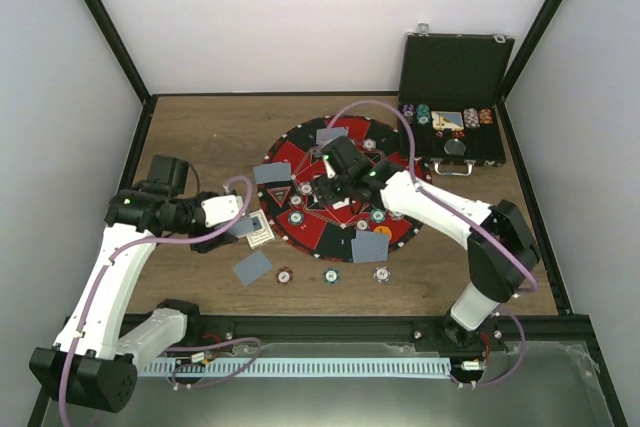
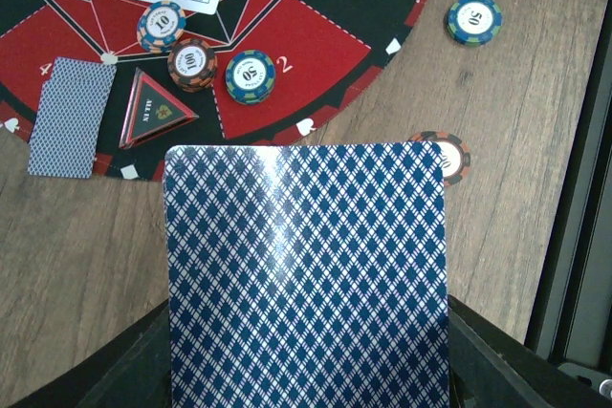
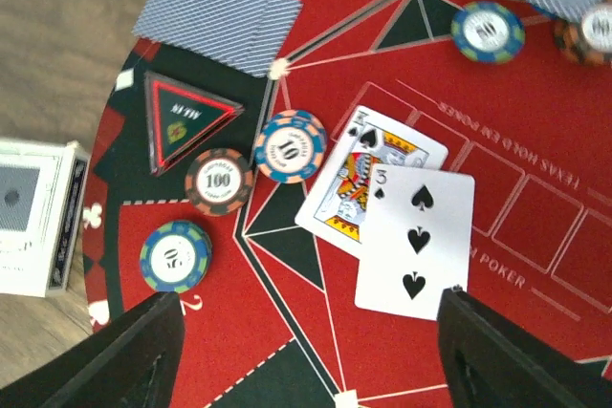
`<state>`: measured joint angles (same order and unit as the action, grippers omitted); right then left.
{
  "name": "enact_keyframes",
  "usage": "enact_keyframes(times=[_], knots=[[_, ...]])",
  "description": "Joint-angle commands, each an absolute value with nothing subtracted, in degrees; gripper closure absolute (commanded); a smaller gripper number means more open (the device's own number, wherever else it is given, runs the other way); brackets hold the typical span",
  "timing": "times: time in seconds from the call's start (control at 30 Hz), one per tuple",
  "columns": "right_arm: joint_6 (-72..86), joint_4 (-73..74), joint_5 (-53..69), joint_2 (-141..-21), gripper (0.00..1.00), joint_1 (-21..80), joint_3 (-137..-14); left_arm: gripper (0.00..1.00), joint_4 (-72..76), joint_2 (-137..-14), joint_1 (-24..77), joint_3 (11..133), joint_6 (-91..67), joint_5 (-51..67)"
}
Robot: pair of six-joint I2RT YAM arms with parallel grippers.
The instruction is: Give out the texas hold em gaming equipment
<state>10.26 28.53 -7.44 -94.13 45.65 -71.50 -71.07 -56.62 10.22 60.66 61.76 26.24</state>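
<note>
Your left gripper [image 2: 311, 375] clamps a blue-backed card [image 2: 306, 255]. Your right gripper [image 3: 316, 341] gapes empty above the "TEXAS HOLD EM POKER" mat [image 3: 535, 121]. Left of it: 100 chip [image 3: 219, 181], 10 chip [image 3: 290, 146], 50 chip [image 3: 176, 256].

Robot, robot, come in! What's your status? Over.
Left fingers shut on blue-backed card, beside the mat. Right fingers open over the three of spades. Chips close by, nothing in the way.

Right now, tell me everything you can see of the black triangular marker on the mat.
The black triangular marker lies flat on the mat near its edge. Glossy black face, red rim, green emblem with small lettering at centre; looks like plastic. Face-down cards lie beyond one side, a brown 100 chip sits close by one corner; contact unclear. Nothing grips it.
</note>
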Motion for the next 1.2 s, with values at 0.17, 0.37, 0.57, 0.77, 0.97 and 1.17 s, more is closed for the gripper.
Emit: enact_keyframes(times=[0.17,0.37,0.57,0.77,0.97,1.17], knots=[[19.71,27.85,10.26,-95.61,0.34,38.26,-64.08,0.96,-70.88,-55.91,10.11,60.8,61.85,28.65],[20.07,24.7,12.3,-99.89,0.36,37.22,-62.73,0.96,-70.88,-56.27,10.09,61.03,61.55,28.53],[20.29,22.95,13.98,-103.7,0.37,35.73,-62.85,0.96,-70.71,-56.46,10.06,61.6,61.38,28.48],[20.38,21.85,15.15,-107.26,0.37,35.24,-64.22,0.96,-70.55,-56.8,10.06,61.55,61.2,28.48],[20.92,21.62,15.6,-111.21,0.37,35.14,-67.45,0.95,-70.57,-56.69,10.11,61.53,61.29,28.52],[21.57,21.38,14.89,-113.45,0.37,34.88,-70.3,0.96,-70.47,-56.69,10.11,61.29,61.43,28.39]])
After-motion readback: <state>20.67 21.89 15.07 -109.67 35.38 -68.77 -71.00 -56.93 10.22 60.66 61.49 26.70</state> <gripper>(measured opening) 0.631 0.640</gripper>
